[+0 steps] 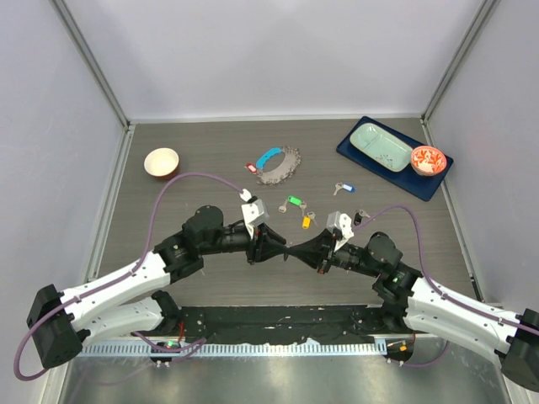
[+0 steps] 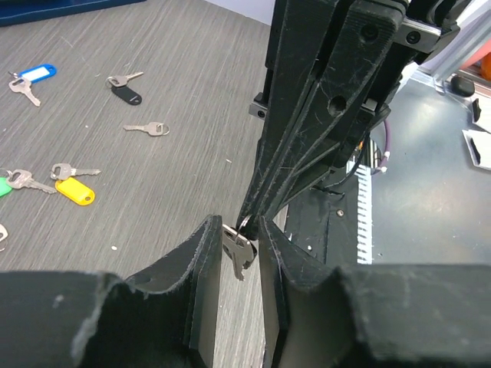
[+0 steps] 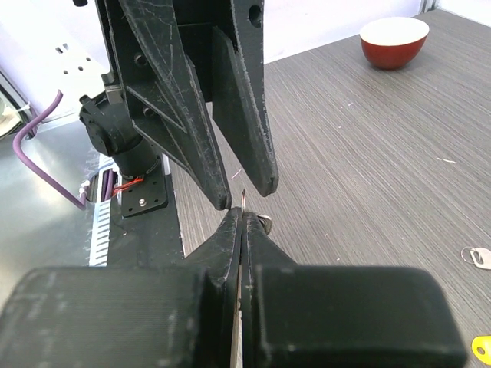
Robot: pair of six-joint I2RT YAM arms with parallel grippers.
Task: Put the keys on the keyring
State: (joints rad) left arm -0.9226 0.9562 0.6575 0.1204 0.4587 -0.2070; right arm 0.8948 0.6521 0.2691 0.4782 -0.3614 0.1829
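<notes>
Right end effector (image 3: pixel 240 219): clenched. Its two fingers are pressed together on the small ring at the head of a silver key (image 2: pixel 240 256), and the key hangs from the fingertips above the worktop (image 1: pixel 210 194).

Left end effector (image 2: pixel 238 225): released. It meets the right one tip to tip at the near centre of the worktop. Its jaws stand apart on either side of the silver key, with the key blade in the gap between them. The left wrist view does not settle whether either pad touches the key head; one edge appears to.

Keyring (image 1: pixel 278 165): lies flat at the far centre of the worktop, chain loop with blue strap and red tag, well apart from both end effectors.

Other keys, all lying loose on the worktop between the keyring and the end effectors:
- green-tagged key (image 1: pixel 293 200), nearest the keyring;
- yellow-tagged key (image 1: pixel 306 222), just beyond the fingertips;
- black-tagged key (image 1: pixel 360 217), to the right;
- blue-tagged key (image 1: pixel 345 188), far right of the group;
- plain key (image 2: pixel 149 129), between the black-tagged and yellow-tagged keys.
</notes>
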